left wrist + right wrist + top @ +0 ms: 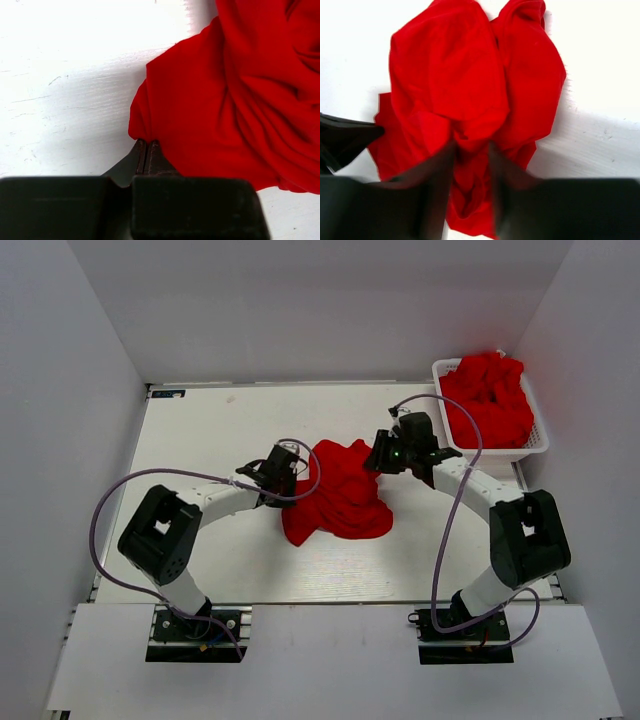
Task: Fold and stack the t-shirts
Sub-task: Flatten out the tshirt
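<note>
One crumpled red t-shirt (338, 495) lies in the middle of the white table (210, 425). My left gripper (283, 475) is at the shirt's left edge. In the left wrist view its jaws (147, 143) are pressed together on a corner of the red cloth (230, 100). My right gripper (384, 456) is at the shirt's upper right edge. In the right wrist view (472, 146) its fingers stand narrowly apart, still closing over the shirt (450, 75). That view is blurred.
A white slatted basket (492, 453) stands at the back right, heaped with more red t-shirts (488, 398). White walls enclose the table on three sides. The left arm's tip shows as a dark shape (342, 140) in the right wrist view.
</note>
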Tool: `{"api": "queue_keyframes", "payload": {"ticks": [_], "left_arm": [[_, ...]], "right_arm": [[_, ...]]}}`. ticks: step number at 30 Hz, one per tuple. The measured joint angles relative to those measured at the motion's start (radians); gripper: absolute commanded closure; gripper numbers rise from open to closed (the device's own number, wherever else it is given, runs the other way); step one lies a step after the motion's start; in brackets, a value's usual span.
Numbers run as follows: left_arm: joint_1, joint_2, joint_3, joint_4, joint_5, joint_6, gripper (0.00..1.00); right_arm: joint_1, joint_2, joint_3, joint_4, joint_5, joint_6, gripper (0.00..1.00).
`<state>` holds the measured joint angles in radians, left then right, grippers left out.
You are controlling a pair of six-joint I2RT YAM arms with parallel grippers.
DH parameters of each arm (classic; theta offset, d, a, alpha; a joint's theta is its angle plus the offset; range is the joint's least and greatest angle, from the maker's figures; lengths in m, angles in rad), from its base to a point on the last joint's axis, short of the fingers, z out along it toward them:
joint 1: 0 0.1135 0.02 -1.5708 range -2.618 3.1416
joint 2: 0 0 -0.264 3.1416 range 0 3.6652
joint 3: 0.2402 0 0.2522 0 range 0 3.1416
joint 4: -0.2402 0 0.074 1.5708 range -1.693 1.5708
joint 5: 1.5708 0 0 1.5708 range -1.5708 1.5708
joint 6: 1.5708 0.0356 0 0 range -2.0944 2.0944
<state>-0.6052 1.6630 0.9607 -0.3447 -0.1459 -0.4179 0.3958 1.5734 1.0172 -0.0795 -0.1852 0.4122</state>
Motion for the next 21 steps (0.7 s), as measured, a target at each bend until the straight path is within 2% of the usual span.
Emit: {"api": "queue_keyframes", "payload": {"ticks": [1,2,7,11,14,21], "left_arm": [[0.000,-0.004,0.000,0.000,-0.001,-0.002,1.00],[0.000,-0.010,0.000,0.000,-0.002,-0.002,1.00],[0.000,-0.032,0.003,-0.005,-0.030,-0.002,1.00],[0.004,-0.032,0.083,-0.084,-0.125,-0.006,1.00],[0.009,-0.030,0.247,-0.177,-0.260,-0.010,1.00],[0.027,-0.019,0.744,-0.320,-0.605,-0.009,1.00]], "right_arm": [[0.002,0.003,0.000,0.002,0.005,0.006,0.87],[0.005,0.005,0.000,0.003,0.011,0.010,1.00],[0.006,0.014,0.000,0.003,0.036,0.021,1.00],[0.006,-0.011,0.012,0.000,0.126,-0.005,1.00],[0.006,-0.057,0.061,-0.002,0.286,-0.046,1.00],[-0.003,-0.174,0.298,0.069,0.630,-0.202,1.00]]}}
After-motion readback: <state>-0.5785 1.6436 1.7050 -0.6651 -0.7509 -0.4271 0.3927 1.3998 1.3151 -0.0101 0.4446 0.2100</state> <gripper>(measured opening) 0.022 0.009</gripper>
